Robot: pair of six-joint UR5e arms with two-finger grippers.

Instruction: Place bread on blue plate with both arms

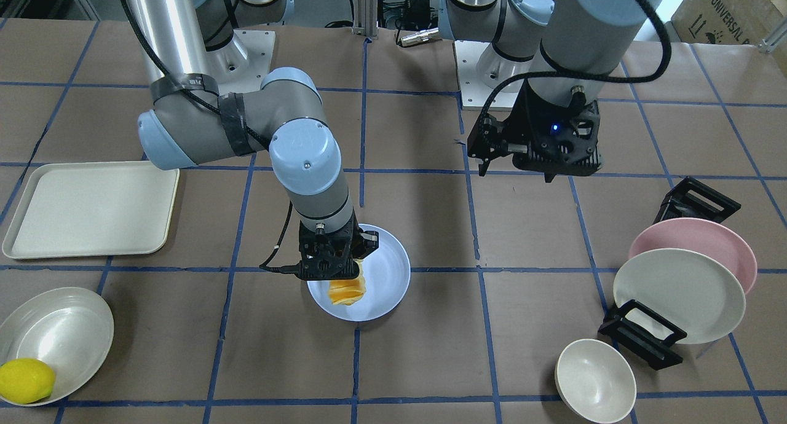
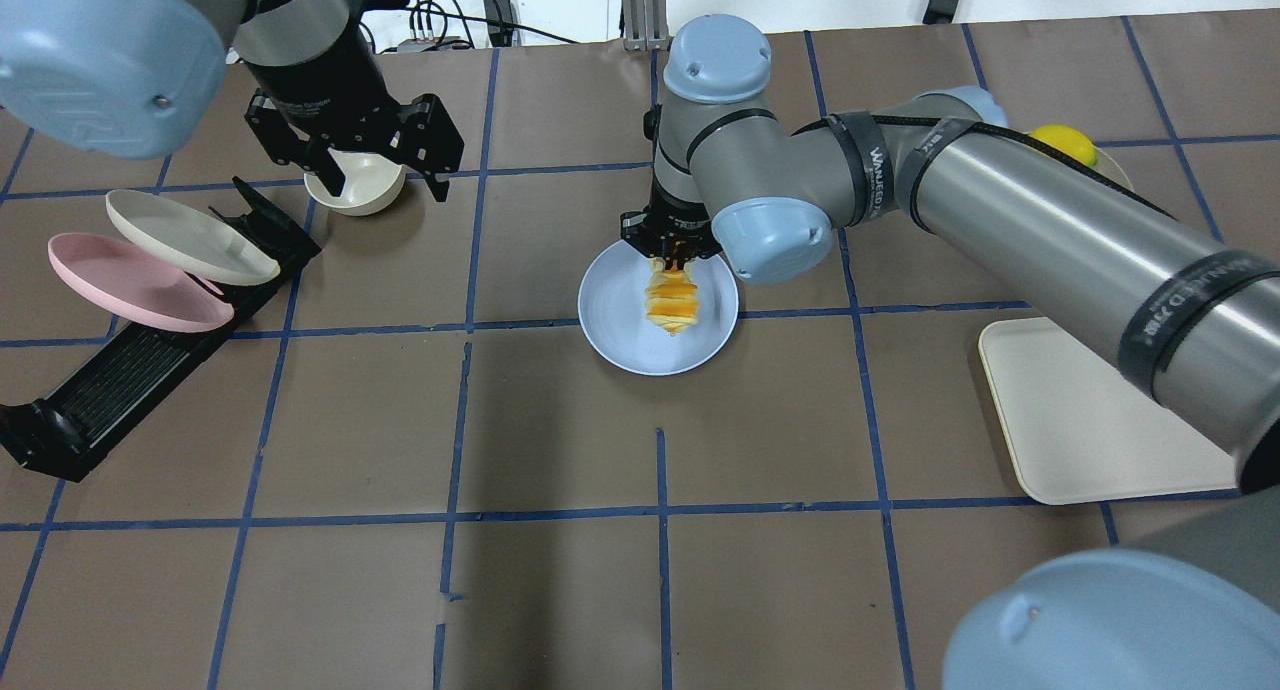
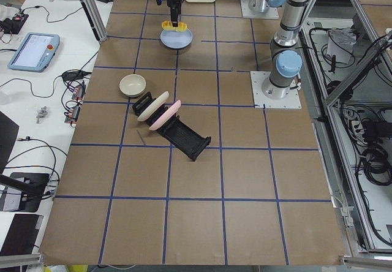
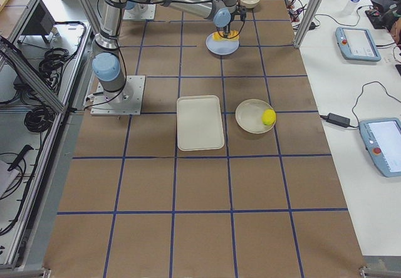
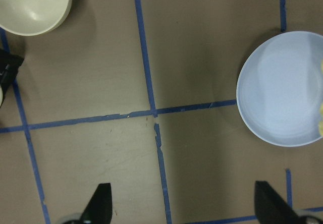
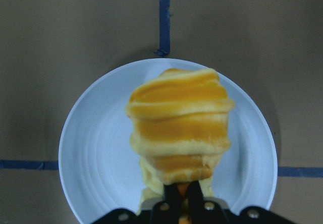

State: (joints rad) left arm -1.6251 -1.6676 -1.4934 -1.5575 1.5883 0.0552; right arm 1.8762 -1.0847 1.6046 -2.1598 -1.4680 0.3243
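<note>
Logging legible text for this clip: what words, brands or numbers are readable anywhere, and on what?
"UNIVERSAL": printed on the cardboard box behind the table, front-facing view; the rest is cut off.
"WANJEED": on the black tape band wrapped round the right arm, overhead view; a second band seems to repeat it.
Handheld screens on the side benches: too small to read.
</note>
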